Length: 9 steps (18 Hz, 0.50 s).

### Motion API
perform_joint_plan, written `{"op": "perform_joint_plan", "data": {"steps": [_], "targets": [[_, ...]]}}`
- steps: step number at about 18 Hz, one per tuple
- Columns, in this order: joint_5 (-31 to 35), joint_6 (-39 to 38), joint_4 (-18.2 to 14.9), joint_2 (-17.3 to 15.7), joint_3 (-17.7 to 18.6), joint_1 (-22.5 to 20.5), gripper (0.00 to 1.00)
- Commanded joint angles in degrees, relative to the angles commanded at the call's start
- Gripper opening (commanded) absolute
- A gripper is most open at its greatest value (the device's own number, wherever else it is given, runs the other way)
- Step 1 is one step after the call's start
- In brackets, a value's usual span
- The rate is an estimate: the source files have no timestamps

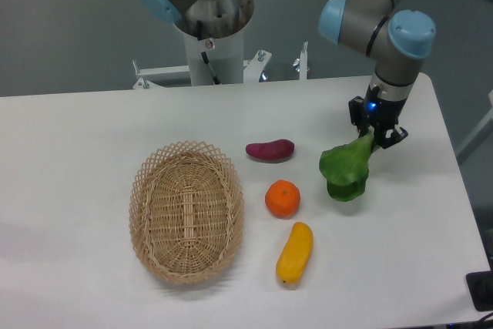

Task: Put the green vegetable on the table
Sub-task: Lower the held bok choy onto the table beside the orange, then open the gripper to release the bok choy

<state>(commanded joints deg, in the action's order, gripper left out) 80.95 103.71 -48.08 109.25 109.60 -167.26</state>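
Observation:
The green vegetable (345,169) is a leafy toy with dark green leaves hanging down and a pale stalk at the top. My gripper (372,138) is shut on its stalk end, at the right side of the white table (69,136). The leaves hang low, touching or just above the tabletop; I cannot tell which. The vegetable is to the right of the orange and the purple sweet potato.
A woven wicker basket (186,211) stands at the left centre. A purple sweet potato (269,149), an orange (283,199) and a yellow elongated fruit (295,253) lie in a column left of the vegetable. The robot base (212,28) stands behind the table.

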Motion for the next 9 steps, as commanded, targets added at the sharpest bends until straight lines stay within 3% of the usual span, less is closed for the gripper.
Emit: {"op": "perform_joint_plan", "data": {"steps": [9], "targets": [[0.1,-0.5,0.0,0.4,1.7,-0.1,0.45]]}}
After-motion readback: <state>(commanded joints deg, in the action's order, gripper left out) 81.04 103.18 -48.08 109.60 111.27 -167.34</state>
